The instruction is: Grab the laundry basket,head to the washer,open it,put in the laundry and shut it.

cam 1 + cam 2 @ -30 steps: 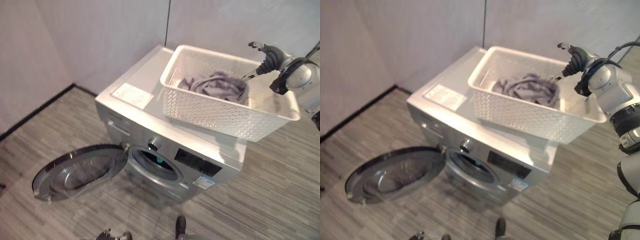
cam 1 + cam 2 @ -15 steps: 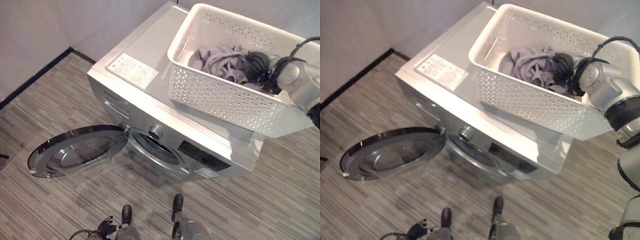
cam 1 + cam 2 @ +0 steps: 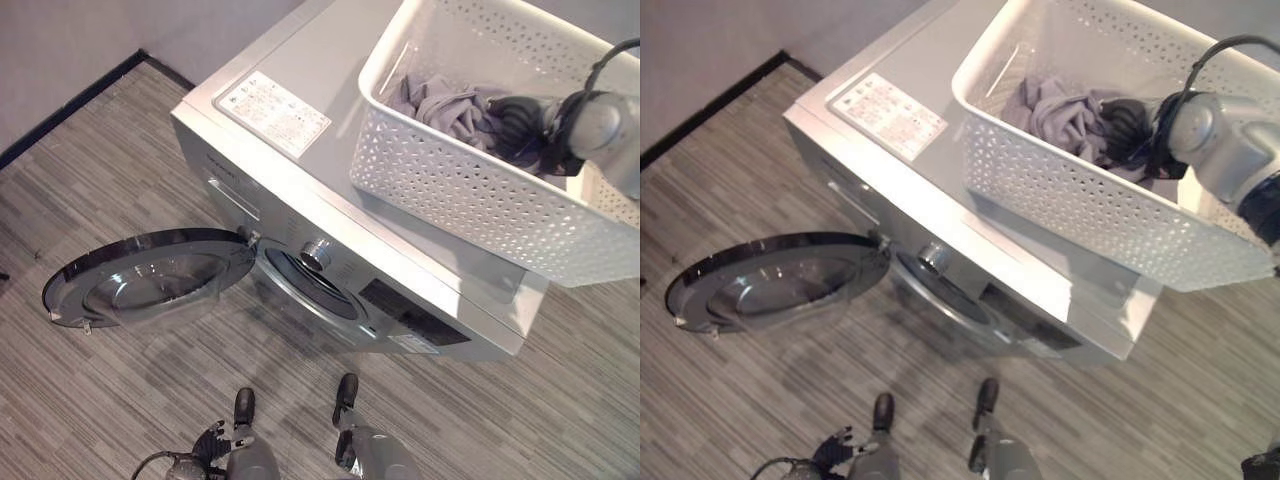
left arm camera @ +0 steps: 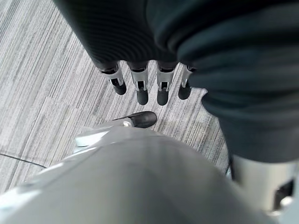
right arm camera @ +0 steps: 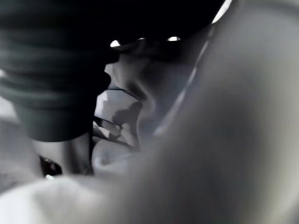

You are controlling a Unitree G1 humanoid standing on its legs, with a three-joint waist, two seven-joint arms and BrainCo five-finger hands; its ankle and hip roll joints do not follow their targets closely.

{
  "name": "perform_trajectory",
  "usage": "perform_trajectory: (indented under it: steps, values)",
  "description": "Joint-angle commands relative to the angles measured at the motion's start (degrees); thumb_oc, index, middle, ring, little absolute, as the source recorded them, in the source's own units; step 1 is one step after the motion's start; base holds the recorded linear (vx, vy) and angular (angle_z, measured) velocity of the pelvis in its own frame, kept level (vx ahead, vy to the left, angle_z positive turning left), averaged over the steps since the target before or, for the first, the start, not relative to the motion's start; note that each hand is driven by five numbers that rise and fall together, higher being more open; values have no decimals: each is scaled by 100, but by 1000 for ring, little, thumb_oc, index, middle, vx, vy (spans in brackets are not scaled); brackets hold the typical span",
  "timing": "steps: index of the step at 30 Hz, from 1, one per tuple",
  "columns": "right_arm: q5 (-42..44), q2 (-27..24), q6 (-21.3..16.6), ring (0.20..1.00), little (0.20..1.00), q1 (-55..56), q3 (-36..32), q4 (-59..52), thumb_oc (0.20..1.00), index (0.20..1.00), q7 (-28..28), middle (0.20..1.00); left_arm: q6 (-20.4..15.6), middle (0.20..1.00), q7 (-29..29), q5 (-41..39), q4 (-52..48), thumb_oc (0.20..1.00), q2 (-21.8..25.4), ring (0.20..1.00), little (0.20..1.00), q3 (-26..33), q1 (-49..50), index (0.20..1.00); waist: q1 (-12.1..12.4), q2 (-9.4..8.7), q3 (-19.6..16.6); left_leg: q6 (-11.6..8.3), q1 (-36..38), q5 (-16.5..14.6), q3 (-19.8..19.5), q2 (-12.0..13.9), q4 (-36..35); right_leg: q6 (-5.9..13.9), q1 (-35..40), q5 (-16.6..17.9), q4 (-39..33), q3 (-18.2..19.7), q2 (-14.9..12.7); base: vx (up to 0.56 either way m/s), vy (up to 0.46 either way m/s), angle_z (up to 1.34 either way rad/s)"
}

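A white perforated laundry basket point(image 3: 450, 180) stands on top of the silver washer point(image 3: 300, 140), with crumpled grey laundry point(image 3: 440, 105) inside it. My right hand point(image 3: 522, 122) is down inside the basket, against the right side of the laundry, and its fingers are buried in the cloth. The right wrist view has the grey cloth point(image 5: 140, 88) pressed close to the hand's dark cover. The washer's round door point(image 3: 150, 285) hangs wide open to the left, showing the drum opening point(image 3: 312, 287). My left hand point(image 4: 141, 87) hangs low over the floor, its fingers straight and holding nothing.
The washer stands in a corner, with a grey wall and a black skirting point(image 3: 70, 105) behind it. Striped grey floor point(image 3: 100, 390) lies in front. The open door takes up floor room at the front left. A white label point(image 3: 275, 105) lies on the washer's top.
My right hand dropped from above the basket's far rim into the basket and onto the laundry. The camera tipped down and closer, so the whole picture has shifted.
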Motion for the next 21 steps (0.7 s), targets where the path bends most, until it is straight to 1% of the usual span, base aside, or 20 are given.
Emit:
perform_trajectory:
  steps: [1, 2, 6, 7, 9, 11, 14, 15, 18, 19, 20, 21]
  values:
    - [614, -203, -40, 200, 200, 116, 209, -131, 200, 200, 489, 200, -159, 1000, -121, -27, -94, 1000, 207, 1000, 1000, -348, -167, 1000, 190, -369, 62, -44, -89, 334, 59, 35, 34, 329, 152, -889, 336, 465, -208, 19, -32, 0]
    - [793, -263, -103, 200, 200, 56, 209, -171, 200, 200, 402, 200, -175, 1000, -93, -17, -105, 1000, 185, 1000, 1000, -347, -210, 1000, 175, -352, 55, -48, -95, 333, 63, 35, 34, 329, 166, -898, 312, 457, -204, 0, 0, 0]
    - [1016, -394, -299, 200, 200, -109, 209, -93, 200, 200, 138, 200, -196, 1000, -42, -7, -93, 1000, 56, 1000, 1000, -328, -219, 1000, 125, -257, 0, -49, -90, 312, 78, 16, 34, 336, 208, -903, 267, 443, -202, 0, 0, 0]
    - [1016, -395, -300, 200, 200, -110, 209, -92, 200, 200, 138, 200, -196, 1000, -42, -7, -92, 1000, 56, 1000, 1000, -328, -220, 1000, 125, -256, 2, -49, -89, 312, 76, 17, 34, 336, 210, -903, 266, 442, -201, 0, 0, 0]
    - [1164, -500, -417, 200, 200, -238, 209, -17, 200, 200, -19, 200, -203, 1000, -22, 7, -78, 1000, -32, 1000, 1000, -321, -211, 1000, 83, -178, -33, -48, -71, 293, 83, 3, 34, 340, 248, -909, 246, 441, -202, 0, 0, 0]
    - [1286, -647, -515, 200, 200, -203, -25, 94, 200, 200, -214, 200, -200, 1000, -4, 43, -33, 1000, -70, 1000, 1000, -305, -197, 1000, 50, -149, -78, -39, -42, 268, 92, -7, 34, 345, 293, -921, 233, 436, -201, 0, 0, 0]
    - [1381, -817, -638, 200, 200, -70, -534, 306, 200, 200, -563, 200, -204, 1000, 19, 54, 58, 1000, -102, 1000, 1000, -264, -202, 1000, -2, -146, -148, -22, 42, 222, 102, -24, 34, 349, 376, -936, 206, 446, -210, 10, 16, 2]
    - [1444, -895, -708, 200, 200, -19, -799, 325, 200, 200, -734, 200, -206, 1000, 34, 50, 105, 1000, -110, 1000, 1000, -249, -212, 1000, -30, -149, -172, -14, 78, 201, 109, -29, 34, 351, 414, -938, 195, 452, -210, 0, 0, 0]
    - [1720, -1072, -857, 200, 200, 425, -1806, 395, 200, 200, -1128, 200, -207, 1000, 54, 101, 198, 1000, -114, 1000, 1000, -193, -237, 1000, -95, -144, -273, 16, 176, 119, 116, -44, 34, 368, 520, -957, 174, 447, -218, 0, 0, 0]
    - [1804, -1071, -889, 200, 200, 486, -2044, 459, 200, 200, -1252, 200, -208, 1000, 60, 122, 231, 1000, -119, 1000, 1000, -179, -251, 1000, -111, -135, -310, 26, 206, 95, 121, -55, 34, 371, 554, -959, 167, 458, -221, 41, 20, 6]
    - [1901, -1063, -947, 200, 200, 665, -2584, 556, 200, 200, -1485, 200, -206, 1000, 65, 151, 283, 1000, -103, 1000, 1000, -151, -250, 1000, -130, -139, -369, 44, 289, 44, 134, -64, 34, 376, 625, -964, 163, 473, -227, 40, 24, 4]
    - [1955, -1076, -988, 200, 200, 812, -2908, 495, 200, 200, -1595, 200, -207, 1000, 80, 181, 289, 1000, -80, 1000, 1000, -128, -250, 1000, -138, -150, -404, 53, 342, 12, 143, -68, 34, 378, 674, -972, 159, 478, -229, 30, 18, 4]
